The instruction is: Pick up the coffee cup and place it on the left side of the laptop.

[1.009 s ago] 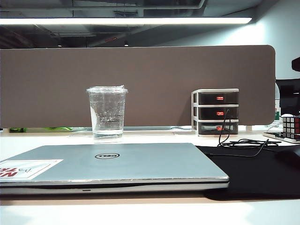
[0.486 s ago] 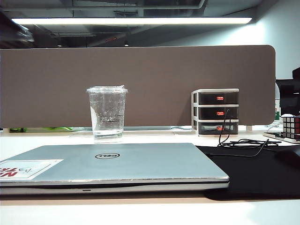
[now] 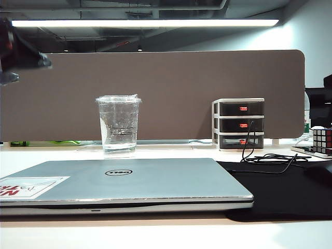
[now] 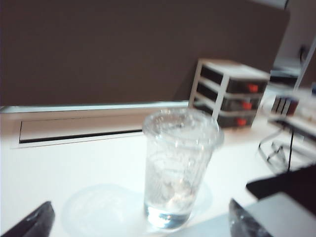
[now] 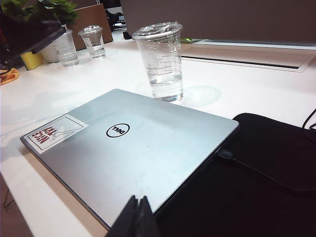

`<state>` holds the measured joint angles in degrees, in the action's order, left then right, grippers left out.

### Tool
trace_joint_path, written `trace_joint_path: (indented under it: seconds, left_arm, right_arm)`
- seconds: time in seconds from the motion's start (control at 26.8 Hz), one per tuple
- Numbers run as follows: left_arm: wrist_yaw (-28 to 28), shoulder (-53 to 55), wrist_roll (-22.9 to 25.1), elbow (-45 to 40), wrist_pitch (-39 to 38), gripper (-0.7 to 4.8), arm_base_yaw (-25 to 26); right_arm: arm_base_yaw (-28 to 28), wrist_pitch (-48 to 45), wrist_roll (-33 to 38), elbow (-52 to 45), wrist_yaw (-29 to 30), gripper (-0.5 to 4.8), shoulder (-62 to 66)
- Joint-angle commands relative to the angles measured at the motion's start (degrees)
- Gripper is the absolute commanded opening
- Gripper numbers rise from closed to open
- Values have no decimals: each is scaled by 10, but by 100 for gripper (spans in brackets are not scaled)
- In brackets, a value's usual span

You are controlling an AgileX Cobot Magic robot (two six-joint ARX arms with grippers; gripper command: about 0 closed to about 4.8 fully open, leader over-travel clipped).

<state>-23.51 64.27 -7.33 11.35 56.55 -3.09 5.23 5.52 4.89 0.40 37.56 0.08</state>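
Cup (image 3: 119,124) upright on white worktop (image 3: 171,151) behind closed laptop (image 3: 124,181); left end effector (image 4: 138,222) open, tips approaching cup without touching, seen also by exterior camera; right end effector (image 5: 138,217) closed over laptop's near edge; black mat (image 3: 290,192), drawers (image 3: 238,123), brown partition (image 3: 155,93) beyond.

Bare table (image 3: 46,153) lies left of the coffee cup (image 3: 119,124); laptop (image 3: 129,181) in front.
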Motion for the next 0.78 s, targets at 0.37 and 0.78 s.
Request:
trace_joint_path:
  seconds: [0.37,0.78]
  left_arm:
    - [-107,170,89,98,27,479,-1]
    - [-201,330,89,221,27,479,-11]
  right_arm:
    - [0,-6,0,-3,1,-1,-1]
    - [0,-6,-2,-3,1,-1,-1]
